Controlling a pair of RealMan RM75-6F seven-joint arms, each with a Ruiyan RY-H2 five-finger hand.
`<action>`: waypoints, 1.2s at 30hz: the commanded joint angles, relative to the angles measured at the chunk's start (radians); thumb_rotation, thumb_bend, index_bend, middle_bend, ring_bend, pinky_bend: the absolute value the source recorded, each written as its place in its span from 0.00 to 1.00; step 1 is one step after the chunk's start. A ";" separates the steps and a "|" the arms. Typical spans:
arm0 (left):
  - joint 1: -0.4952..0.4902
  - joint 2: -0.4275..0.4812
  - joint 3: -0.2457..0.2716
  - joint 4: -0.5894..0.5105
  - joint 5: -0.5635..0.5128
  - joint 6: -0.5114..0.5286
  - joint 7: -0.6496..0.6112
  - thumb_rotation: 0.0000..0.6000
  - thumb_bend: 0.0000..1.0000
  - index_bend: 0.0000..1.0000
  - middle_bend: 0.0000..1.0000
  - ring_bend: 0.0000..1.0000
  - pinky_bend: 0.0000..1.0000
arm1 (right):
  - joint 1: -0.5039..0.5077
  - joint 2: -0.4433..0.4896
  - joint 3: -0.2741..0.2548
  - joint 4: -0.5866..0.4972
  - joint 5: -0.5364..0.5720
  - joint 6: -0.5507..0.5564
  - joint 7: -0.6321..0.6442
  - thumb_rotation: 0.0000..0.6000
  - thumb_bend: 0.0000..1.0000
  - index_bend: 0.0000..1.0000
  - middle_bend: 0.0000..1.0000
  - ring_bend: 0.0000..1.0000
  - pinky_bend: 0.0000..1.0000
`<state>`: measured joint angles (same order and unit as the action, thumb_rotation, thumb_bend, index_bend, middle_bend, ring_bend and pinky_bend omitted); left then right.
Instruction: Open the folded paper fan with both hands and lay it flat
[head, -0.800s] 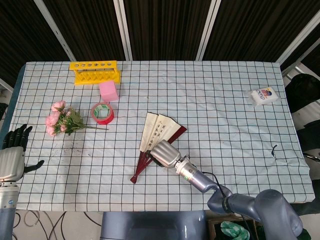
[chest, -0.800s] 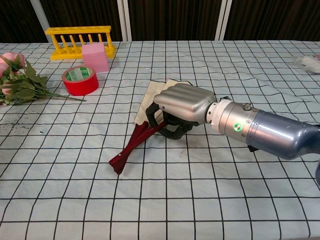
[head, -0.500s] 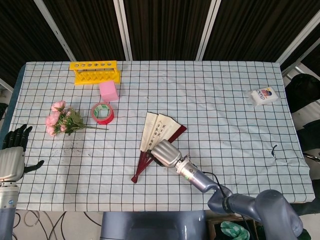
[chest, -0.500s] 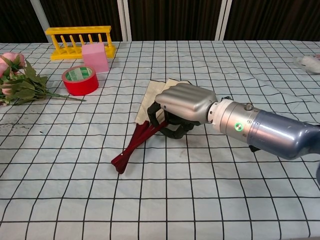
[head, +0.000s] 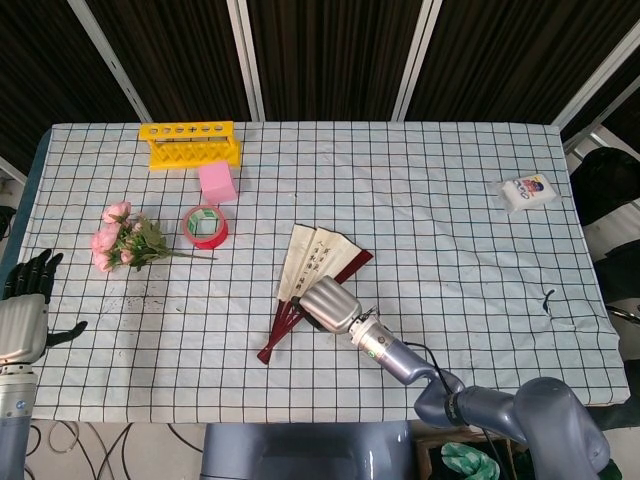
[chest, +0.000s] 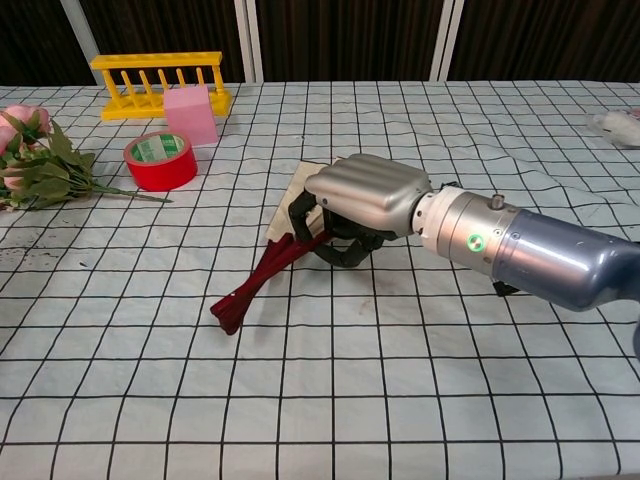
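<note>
1. Since 0.8 s ago, we see the paper fan (head: 312, 275) shifted slightly to the left: in the chest view its red handle end now lies further left and a little farther from the camera than before. The right hand (chest: 365, 205) has moved left with it and sits slightly farther from the near edge.
2. The left hand (head: 25, 310) has not changed position; it remains at the left edge of the table (head: 450, 260).
3. The fan lies near the table centre, partly spread. In the head view its cream paper leaves fan out toward the far side, and its dark red ribs converge toward the near left.
4. The right hand is curled over the ribs of the fan, just near-side of the paper. Its dark fingers (chest: 300, 215) wrap down around the red ribs, so we read the hand as gripping the fan. The handle end projects free to the near left of the hand.
5. The left hand holds nothing. Its dark fingers are spread apart and point toward the far side, well apart from the fan.
6. Other items on the checked cloth:
   - A yellow rack (head: 190, 144) stands at the far left.
   - A pink block (head: 217, 183) sits just near-side of the rack.
   - A red tape roll (head: 205, 226) lies just near-side of the block.
   - A bunch of pink flowers (head: 125, 240) lies left of the tape roll.
   - A white packet (head: 527, 192) lies at the far right.
</note>
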<state>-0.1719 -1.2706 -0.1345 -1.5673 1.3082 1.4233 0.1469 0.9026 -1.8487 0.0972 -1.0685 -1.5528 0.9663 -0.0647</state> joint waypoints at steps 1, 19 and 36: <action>0.000 0.000 0.001 0.000 0.000 -0.001 0.001 1.00 0.00 0.00 0.00 0.00 0.00 | -0.001 0.000 0.000 -0.002 0.001 0.000 -0.002 1.00 0.72 0.92 0.95 1.00 0.93; -0.022 0.008 -0.006 -0.039 0.027 0.000 0.047 1.00 0.00 0.00 0.00 0.00 0.00 | 0.044 0.026 0.131 -0.045 0.058 0.024 0.045 1.00 0.72 0.93 0.95 1.00 0.93; -0.207 -0.027 -0.095 -0.142 0.033 -0.131 0.191 1.00 0.02 0.14 0.00 0.00 0.00 | 0.130 0.126 0.339 -0.223 0.226 -0.009 0.004 1.00 0.72 0.93 0.95 1.00 0.93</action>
<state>-0.3636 -1.2860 -0.2217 -1.7039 1.3440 1.3065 0.3281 1.0254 -1.7295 0.4197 -1.2777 -1.3459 0.9623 -0.0501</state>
